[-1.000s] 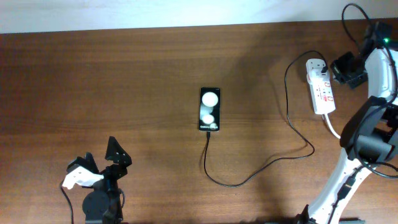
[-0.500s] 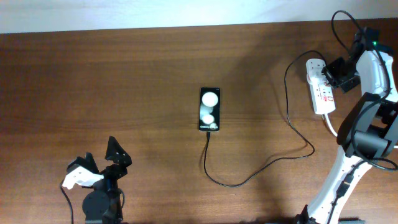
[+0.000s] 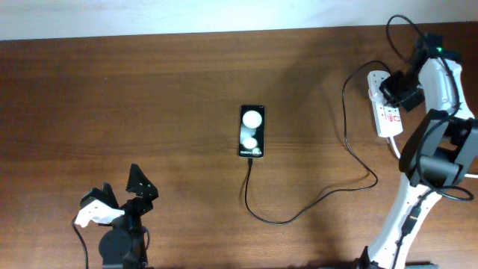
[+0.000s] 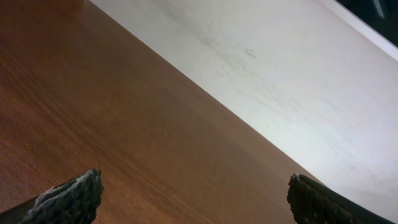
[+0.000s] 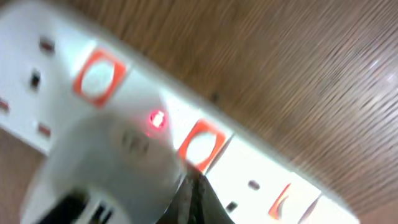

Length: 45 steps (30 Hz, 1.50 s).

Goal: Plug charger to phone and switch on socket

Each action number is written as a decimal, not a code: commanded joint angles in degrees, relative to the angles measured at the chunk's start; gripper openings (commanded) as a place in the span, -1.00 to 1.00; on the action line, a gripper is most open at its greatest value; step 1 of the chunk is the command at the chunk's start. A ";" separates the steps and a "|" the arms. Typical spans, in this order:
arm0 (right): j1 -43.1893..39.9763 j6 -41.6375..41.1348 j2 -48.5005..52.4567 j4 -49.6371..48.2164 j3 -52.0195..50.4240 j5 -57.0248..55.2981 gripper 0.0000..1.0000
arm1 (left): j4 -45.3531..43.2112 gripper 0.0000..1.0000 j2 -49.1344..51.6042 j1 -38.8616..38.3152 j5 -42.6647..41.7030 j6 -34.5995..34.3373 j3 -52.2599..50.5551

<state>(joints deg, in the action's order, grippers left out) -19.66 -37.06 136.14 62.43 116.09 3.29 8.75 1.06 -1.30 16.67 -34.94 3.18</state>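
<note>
Hovering at upper right, the right gripper is held over the top end of the socket, which is laid lengthwise down-frame; its jaws are shut.

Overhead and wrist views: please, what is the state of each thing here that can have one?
Phone, lying flat, cable joined at its near end.
Charger cable, slack, running from phone to power strip.
Power strip, one red light glowing.
Left gripper, open, holding nothing.
Right gripper, looks shut, tip at the power strip.
</note>
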 commanded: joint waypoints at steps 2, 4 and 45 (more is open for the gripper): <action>0.74 1.27 3.72 2.05 -1.66 0.61 -0.92 | -0.20 0.98 -0.11 0.31 -0.42 1.11 -0.46; -0.87 1.27 1.86 4.72 -1.66 -3.08 -0.92 | -0.20 0.98 -0.11 0.31 -0.42 1.11 -0.46; 19.69 14.56 -69.55 34.88 -1.68 -6.60 -0.92 | -0.15 0.98 -0.07 0.35 -3.58 23.15 -0.46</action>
<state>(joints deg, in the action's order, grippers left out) -0.36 -23.75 68.77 96.97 114.30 -2.79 8.73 1.06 -1.30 17.30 -27.94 3.18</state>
